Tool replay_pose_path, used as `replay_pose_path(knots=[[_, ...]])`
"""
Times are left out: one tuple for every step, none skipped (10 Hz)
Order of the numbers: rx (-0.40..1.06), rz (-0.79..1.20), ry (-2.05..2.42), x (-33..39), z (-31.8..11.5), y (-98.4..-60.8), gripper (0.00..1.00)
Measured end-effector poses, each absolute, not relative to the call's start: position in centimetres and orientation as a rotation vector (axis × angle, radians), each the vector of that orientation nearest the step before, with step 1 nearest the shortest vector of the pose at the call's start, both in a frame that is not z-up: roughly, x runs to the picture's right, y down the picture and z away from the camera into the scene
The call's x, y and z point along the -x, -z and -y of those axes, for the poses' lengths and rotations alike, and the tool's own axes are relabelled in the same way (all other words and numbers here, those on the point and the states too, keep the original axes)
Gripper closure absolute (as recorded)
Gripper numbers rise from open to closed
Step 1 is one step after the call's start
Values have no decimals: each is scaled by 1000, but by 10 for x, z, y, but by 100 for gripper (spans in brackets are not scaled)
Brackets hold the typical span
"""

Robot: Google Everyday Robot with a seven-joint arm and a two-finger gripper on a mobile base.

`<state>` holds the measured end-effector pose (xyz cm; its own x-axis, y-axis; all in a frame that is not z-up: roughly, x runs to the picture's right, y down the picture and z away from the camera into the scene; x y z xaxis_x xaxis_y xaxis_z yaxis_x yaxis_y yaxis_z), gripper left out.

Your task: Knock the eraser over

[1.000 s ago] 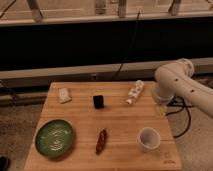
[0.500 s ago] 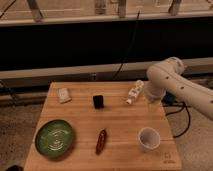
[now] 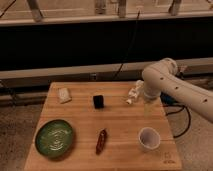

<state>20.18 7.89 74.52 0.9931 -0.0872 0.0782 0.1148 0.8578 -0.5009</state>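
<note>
The eraser [image 3: 99, 101] is a small black block standing upright on the wooden table [image 3: 122, 125], at the back middle. My white arm reaches in from the right, with its bend above the table's back right corner. My gripper [image 3: 146, 101] is at the arm's lower end, just right of a lying white bottle [image 3: 134, 93] and well to the right of the eraser, apart from it. The arm hides most of the gripper.
A pale whitish lump [image 3: 64, 94] lies at the back left. A green plate [image 3: 54, 138] sits at the front left, a reddish-brown oblong thing [image 3: 101, 141] at the front middle, a white cup [image 3: 149, 138] at the front right. A dark wall runs behind the table.
My arm has swung left from beyond the table's right edge to over its back right corner, closer to the bottle. The eraser and other things have not moved.
</note>
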Motion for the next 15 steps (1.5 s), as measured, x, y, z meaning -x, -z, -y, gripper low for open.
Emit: replay_pose_path(knots=[[529, 59, 114, -197, -79, -747, 20], [527, 64, 120, -193, -79, -749, 20], [526, 67, 126, -192, -80, -751, 20], [525, 73, 133, -189, -80, -753, 20], [524, 76, 141, -186, -79, -755, 20], [524, 82, 150, -181, -80, -758, 20], [523, 87, 158, -176, -81, -761, 20], [522, 90, 161, -173, -81, -762, 20], [521, 93, 165, -170, -81, -764, 20], [520, 98, 174, -166, -81, -766, 20], [519, 101, 181, -162, -81, -767, 20], [518, 104, 189, -159, -82, -769, 20], [516, 111, 196, -153, -82, -771, 20], [514, 113, 200, -151, -83, -772, 20], [514, 115, 203, -148, -84, -774, 20]])
